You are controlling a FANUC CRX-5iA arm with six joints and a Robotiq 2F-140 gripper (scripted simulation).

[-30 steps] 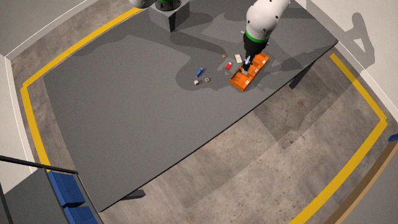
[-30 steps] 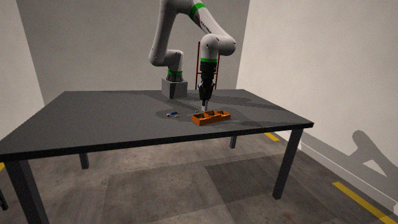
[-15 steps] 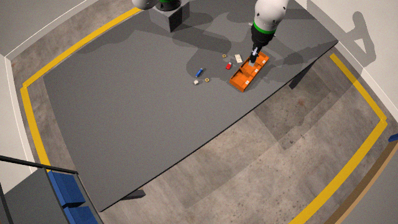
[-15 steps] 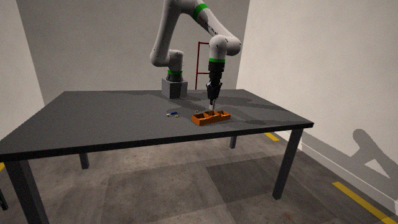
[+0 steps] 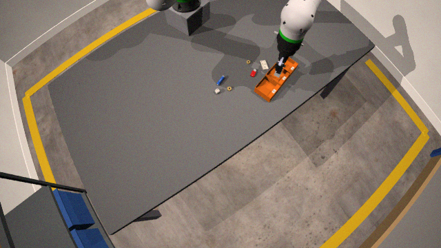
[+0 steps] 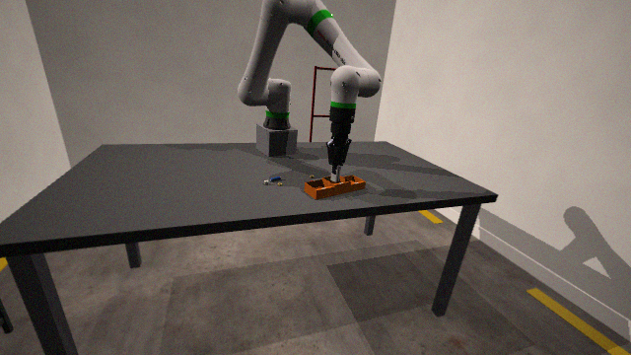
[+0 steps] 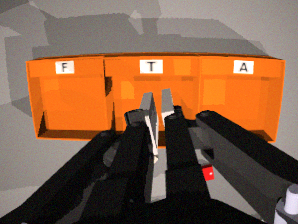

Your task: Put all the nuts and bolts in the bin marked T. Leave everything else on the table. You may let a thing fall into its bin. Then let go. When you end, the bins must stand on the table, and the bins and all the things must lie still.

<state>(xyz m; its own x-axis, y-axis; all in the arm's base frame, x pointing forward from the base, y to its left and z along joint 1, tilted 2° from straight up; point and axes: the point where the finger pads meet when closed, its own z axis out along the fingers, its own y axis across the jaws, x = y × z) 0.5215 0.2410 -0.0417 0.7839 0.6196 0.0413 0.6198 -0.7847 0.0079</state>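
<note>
In the top view, the pincer [image 5: 278, 70] [image 6: 336, 173] [image 7: 159, 105] is hovering over the middle of the orange bin [image 5: 262, 91] [image 6: 317, 193] [image 7: 70, 134]. Two brass nuts are lying on the tabletop [image 5: 148, 120] [image 6: 163, 197] [image 7: 20, 172]: one [image 5: 248, 62] [image 6: 312, 177] beyond the red block [image 5: 253, 72] [image 7: 208, 173], the other [image 5: 229, 88] [image 6: 280, 184] near a white die [image 5: 217, 91] [image 6: 266, 182] and a blue cylinder [image 5: 220, 80] [image 6: 275, 178]. A white domino [image 5: 264, 65] is lying just beside the bin.

In the exterior view, the pincer is pointing down at the bin, and both nuts are lying left of its fingers.

In the wrist view, labels F, T and A are running left to right; the fingertips are standing close together over T. Whether they are gripping something thin, I cannot tell.

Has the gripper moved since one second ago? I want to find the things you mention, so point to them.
Yes: in the top view, the gripper [image 5: 278, 72] [image 6: 336, 177] [image 7: 159, 105] shifted up and right along the orange bins [image 5: 263, 94] [image 6: 340, 189] [image 7: 90, 67].
</note>
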